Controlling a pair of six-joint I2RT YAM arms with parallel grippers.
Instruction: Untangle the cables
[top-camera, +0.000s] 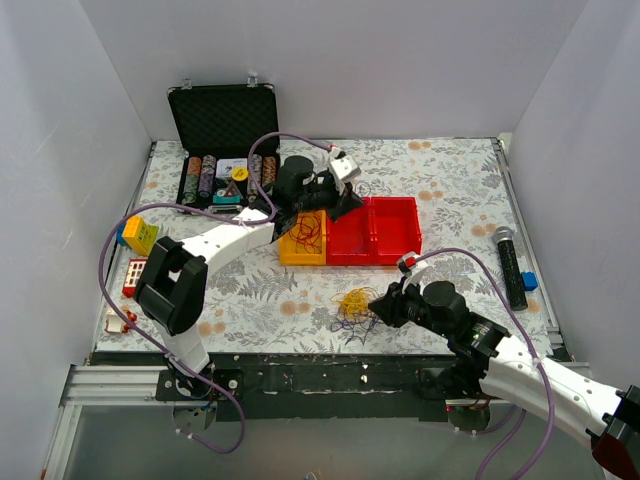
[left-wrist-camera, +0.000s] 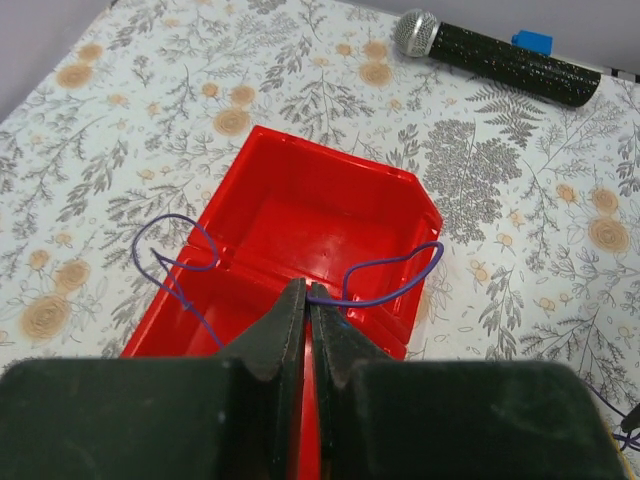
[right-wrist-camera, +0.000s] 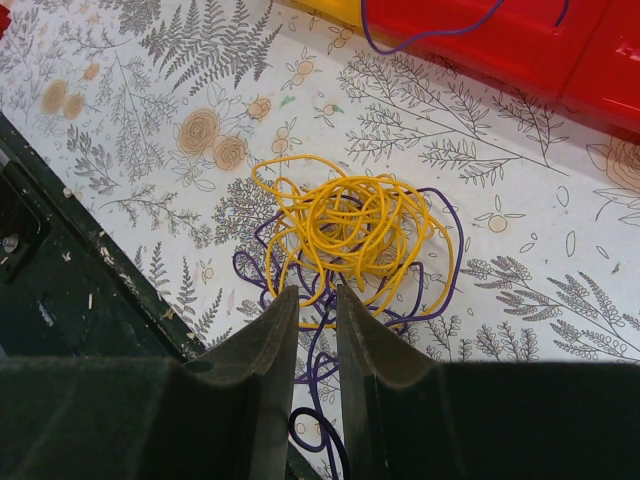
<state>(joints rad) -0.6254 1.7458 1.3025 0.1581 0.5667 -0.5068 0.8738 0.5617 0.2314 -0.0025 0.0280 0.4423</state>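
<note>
Right gripper (right-wrist-camera: 315, 300) sits low by the near table edge, fingers almost together w/ a thin gap, tips at the near rim of the tangle (right-wrist-camera: 350, 250). One dark strand runs into the gap, but can't tell if it's clamped. Tangle = yellow wire (right-wrist-camera: 345, 225) coiled over dark purple loops (right-wrist-camera: 458, 245), lying on the table (top-camera: 450, 170) just in front of the bins. Left gripper (left-wrist-camera: 308, 290) is above the red bin (left-wrist-camera: 330, 215), fingers pressed together, pinching a purple wire (left-wrist-camera: 440, 255) that loops out both sides over the bin walls. Step looks like pulling purple free of yellow. To do it well, prob: one gripper pins the bunch while the other draws slow along the strand, not across it. Watch for loops cinching into a knot. Wire is thin and slippery, so grip deep in the pads. Yellow bin (top-camera: 302, 245) holds red wire (top-camera: 305, 230). Surface: flat floral-print top, so wires likely slide easily. Room: white walls on 3 sides, open poker chip case (top-camera: 225, 130) back left, microphone (top-camera: 510, 265) at right, yellow block (top-camera: 140, 235) at left edge.
</note>
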